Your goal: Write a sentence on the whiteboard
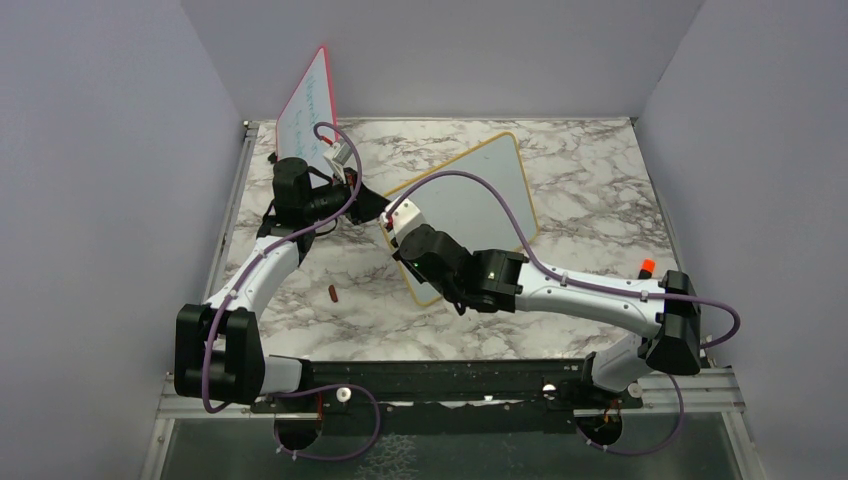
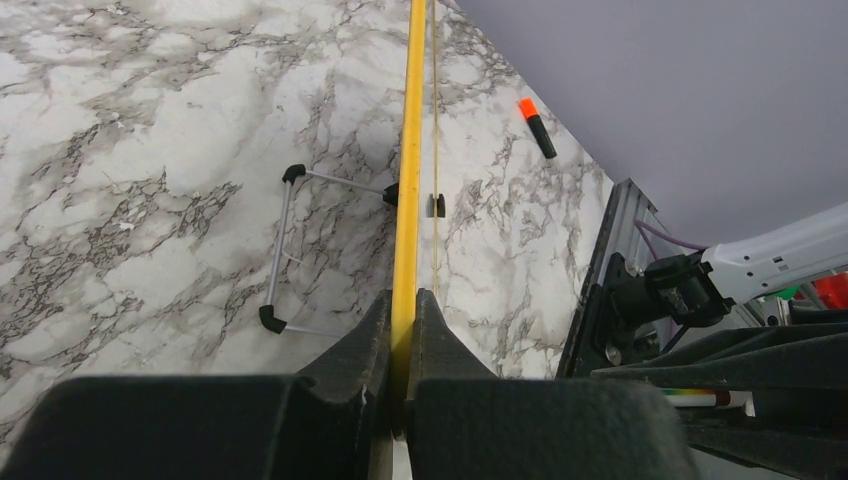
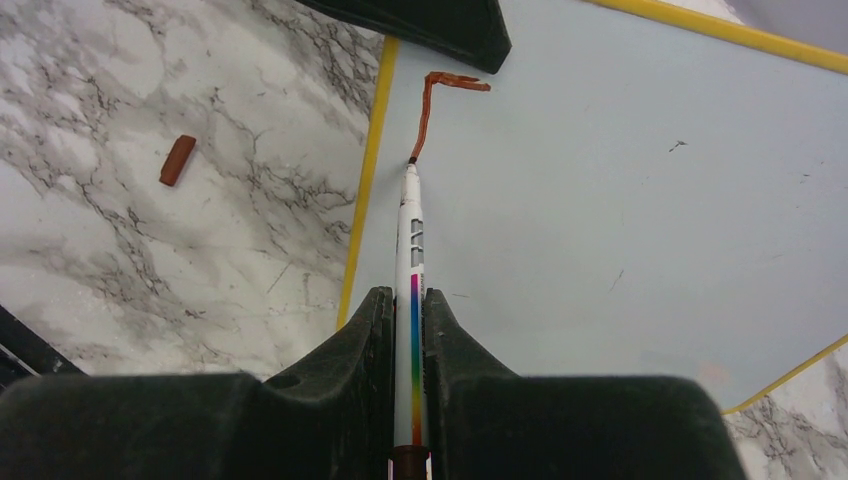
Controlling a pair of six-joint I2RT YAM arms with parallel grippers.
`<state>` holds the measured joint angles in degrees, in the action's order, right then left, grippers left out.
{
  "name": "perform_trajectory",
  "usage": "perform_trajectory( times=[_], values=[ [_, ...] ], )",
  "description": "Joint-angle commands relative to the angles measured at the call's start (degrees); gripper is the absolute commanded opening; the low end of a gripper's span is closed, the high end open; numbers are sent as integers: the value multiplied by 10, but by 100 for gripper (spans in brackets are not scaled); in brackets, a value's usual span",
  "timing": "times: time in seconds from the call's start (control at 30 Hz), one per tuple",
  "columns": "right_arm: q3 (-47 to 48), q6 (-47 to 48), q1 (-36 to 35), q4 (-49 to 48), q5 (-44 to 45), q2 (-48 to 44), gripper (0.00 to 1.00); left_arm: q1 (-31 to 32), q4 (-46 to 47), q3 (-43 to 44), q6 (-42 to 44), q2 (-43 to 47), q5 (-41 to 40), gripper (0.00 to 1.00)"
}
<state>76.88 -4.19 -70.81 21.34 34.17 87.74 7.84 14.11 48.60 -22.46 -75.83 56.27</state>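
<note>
The whiteboard (image 1: pixel 480 190) with its yellow frame lies tilted in the middle of the marble table. My left gripper (image 1: pixel 375 210) is shut on the yellow frame edge (image 2: pixel 408 150) at the board's left corner, its jaws (image 2: pixel 405 310) pinching the rim. My right gripper (image 3: pixel 410 300) is shut on a white marker (image 3: pixel 411 230) with a rainbow stripe. The marker's tip touches the board surface (image 3: pixel 600 200) near its left edge. Of the sentence, a single dark red hooked stroke (image 3: pixel 432 100) shows, running up from the tip and bending right.
A red-framed board (image 1: pixel 310 100) with faint writing stands at the back left. A dark red cap (image 1: pixel 332 293) lies on the table left of the whiteboard. An orange-capped marker (image 1: pixel 647 266) lies at the right edge. A wire stand (image 2: pixel 283 250) rests under the whiteboard.
</note>
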Motion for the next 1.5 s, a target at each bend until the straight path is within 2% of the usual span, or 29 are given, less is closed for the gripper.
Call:
perform_trajectory(
  times=[0.0, 0.73, 1.07, 1.47],
  values=[
    [11, -17, 2, 38, -24, 20, 1, 10, -22, -9, 10, -7, 12, 0],
    [16, -25, 2, 61, -37, 21, 1, 10, -23, -9, 12, -8, 12, 0],
    [-38, -11, 1, -43, -21, -45, 1, 10, -23, -8, 13, -8, 13, 0],
    [-46, -18, 1, -78, 20, -35, 1, 10, -23, -8, 13, -10, 14, 0]
  ],
)
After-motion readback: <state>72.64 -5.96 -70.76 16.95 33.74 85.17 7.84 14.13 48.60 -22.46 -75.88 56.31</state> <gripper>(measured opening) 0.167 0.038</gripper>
